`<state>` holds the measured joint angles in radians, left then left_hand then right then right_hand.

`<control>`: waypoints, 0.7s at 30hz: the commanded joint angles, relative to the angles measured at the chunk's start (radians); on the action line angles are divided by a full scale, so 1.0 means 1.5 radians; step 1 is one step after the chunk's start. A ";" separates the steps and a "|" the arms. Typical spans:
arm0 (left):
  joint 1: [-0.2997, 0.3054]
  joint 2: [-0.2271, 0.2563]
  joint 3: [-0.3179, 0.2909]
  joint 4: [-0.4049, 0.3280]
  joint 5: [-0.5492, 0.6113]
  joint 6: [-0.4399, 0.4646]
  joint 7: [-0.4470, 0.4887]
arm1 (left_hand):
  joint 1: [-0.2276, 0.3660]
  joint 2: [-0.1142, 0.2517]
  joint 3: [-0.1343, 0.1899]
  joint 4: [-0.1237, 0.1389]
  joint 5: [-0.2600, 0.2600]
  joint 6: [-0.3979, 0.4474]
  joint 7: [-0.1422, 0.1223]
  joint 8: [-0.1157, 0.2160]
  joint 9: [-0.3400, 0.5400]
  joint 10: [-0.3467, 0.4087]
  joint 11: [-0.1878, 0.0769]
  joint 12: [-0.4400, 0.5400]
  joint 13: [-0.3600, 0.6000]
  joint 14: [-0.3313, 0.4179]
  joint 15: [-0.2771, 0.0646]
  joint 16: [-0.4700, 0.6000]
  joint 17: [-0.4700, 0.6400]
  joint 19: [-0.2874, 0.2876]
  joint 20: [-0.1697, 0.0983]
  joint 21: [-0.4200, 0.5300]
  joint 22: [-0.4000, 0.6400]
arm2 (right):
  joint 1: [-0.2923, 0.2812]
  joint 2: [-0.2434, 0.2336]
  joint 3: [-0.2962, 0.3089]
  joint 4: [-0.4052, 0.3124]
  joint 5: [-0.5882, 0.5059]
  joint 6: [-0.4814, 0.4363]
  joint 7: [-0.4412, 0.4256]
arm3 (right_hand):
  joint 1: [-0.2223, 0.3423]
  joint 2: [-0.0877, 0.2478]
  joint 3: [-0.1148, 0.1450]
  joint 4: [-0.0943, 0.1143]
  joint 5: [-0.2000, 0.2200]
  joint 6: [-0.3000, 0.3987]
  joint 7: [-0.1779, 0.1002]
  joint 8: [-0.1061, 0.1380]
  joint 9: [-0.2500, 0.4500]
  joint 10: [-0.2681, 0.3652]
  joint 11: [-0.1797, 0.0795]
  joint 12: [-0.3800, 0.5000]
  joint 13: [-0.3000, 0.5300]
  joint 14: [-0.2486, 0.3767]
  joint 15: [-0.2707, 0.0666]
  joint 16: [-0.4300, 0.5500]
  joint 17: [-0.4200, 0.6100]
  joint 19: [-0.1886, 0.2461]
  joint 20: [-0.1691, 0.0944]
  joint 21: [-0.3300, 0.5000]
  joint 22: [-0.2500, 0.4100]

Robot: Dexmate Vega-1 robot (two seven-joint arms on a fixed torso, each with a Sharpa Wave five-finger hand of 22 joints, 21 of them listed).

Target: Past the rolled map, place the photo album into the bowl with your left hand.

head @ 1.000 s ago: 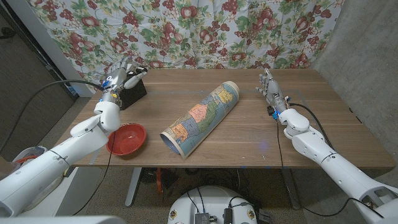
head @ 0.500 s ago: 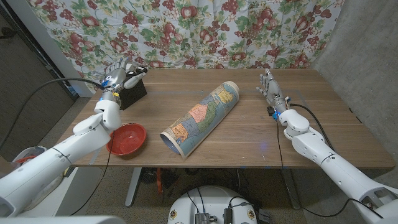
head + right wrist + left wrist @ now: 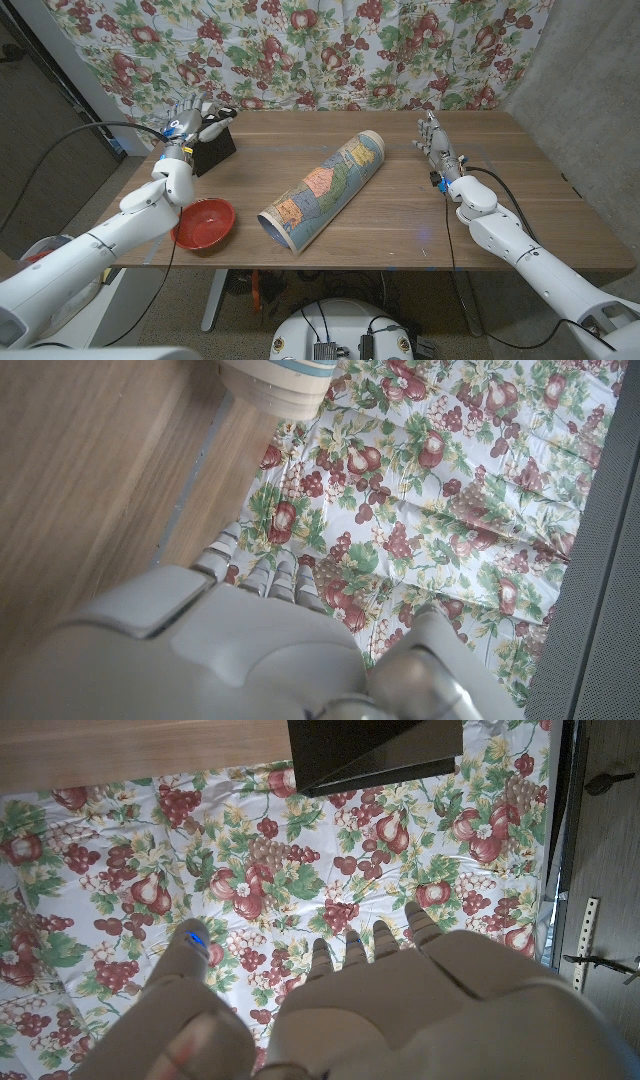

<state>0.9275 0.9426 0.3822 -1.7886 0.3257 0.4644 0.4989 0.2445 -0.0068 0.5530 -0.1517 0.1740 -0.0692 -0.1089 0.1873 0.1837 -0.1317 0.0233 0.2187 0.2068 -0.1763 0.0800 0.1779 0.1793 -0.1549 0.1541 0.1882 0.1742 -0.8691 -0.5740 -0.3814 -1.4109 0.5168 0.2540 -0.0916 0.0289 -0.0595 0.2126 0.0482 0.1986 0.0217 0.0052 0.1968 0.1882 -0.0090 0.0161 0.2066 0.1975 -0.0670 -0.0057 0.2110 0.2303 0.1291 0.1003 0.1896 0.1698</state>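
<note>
A: Now, where does the photo album (image 3: 212, 146) sit?

B: At the far left corner of the wooden table (image 3: 400, 215), a dark block with the left hand (image 3: 190, 118) directly over its far end. From the left wrist camera the album (image 3: 375, 750) appears as a black corner resting on the wood, clear of the fingers (image 3: 385, 935).

A: Does that hand hold it?

B: The head view does not settle contact; the fingers are extended above the album, and the wrist camera shows them apart with only the fruit-print curtain (image 3: 330, 50) beyond them. Nothing is gripped.

A: And the other task items?

B: The red bowl (image 3: 203, 223) stands near the front left edge, beside the left forearm. The rolled map (image 3: 322, 190) lies diagonally across the middle of the table, just right of the bowl.

A: The right hand (image 3: 433, 140)?

B: It is held edge-down in the air above the far right of the table, fingers extended and holding nothing, well apart from the map. Its wrist camera shows the fingers (image 3: 255, 570) pointing toward the curtain, with one end of the map (image 3: 280, 382) on the wood nearby.
</note>
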 commanded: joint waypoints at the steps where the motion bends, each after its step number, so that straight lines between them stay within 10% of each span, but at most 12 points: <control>1: -0.019 0.002 0.015 0.018 0.008 0.005 -0.009 | 0.006 -0.002 0.001 -0.001 0.000 -0.006 -0.001 0.002 0.002 -0.006 0.001 0.002 0.002 -0.070 0.005 0.004 0.002 -0.001 0.002 0.002 0.002 | 0.004 0.002 -0.003 -0.001 -0.005 -0.010 -0.009 | -0.003 0.004 0.002 0.003 0.003 0.008 -0.002 0.004 0.001 0.004 -0.001 0.002 0.002 0.002 0.002 0.005 0.001 -0.001 0.004 0.002 0.002; 21: -0.050 -0.005 0.033 0.066 0.007 -0.009 -0.010 | 0.013 -0.004 -0.001 -0.003 0.001 -0.034 -0.002 -0.006 0.002 -0.014 0.006 0.001 0.003 -0.077 0.008 0.004 0.002 -0.007 0.007 0.001 0.002 | -0.003 -0.005 0.002 -0.020 -0.011 -0.027 -0.032 | -0.003 0.005 -0.001 0.005 0.004 0.008 -0.003 0.004 0.001 0.006 0.000 0.002 0.002 0.002 0.002 0.005 0.001 -0.001 0.005 0.002 0.002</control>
<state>0.8763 0.9448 0.4180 -1.7303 0.3389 0.4702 0.4790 0.2564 -0.0185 0.5531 -0.1517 0.1740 -0.0981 -0.1074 0.1874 0.1837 -0.1393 0.0309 0.2187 0.2068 -0.1711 0.0852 0.1779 0.1793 -0.1600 0.1591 0.1882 0.1742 -0.8644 -0.5734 -0.3850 -1.4197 0.5012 0.2313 -0.1223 0.0252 -0.0559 0.2097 0.0512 0.2009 0.0270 -0.0001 0.1967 0.1882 -0.0092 0.0160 0.2066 0.1975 -0.0670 -0.0056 0.2110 0.2302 0.1273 0.1021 0.1895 0.1698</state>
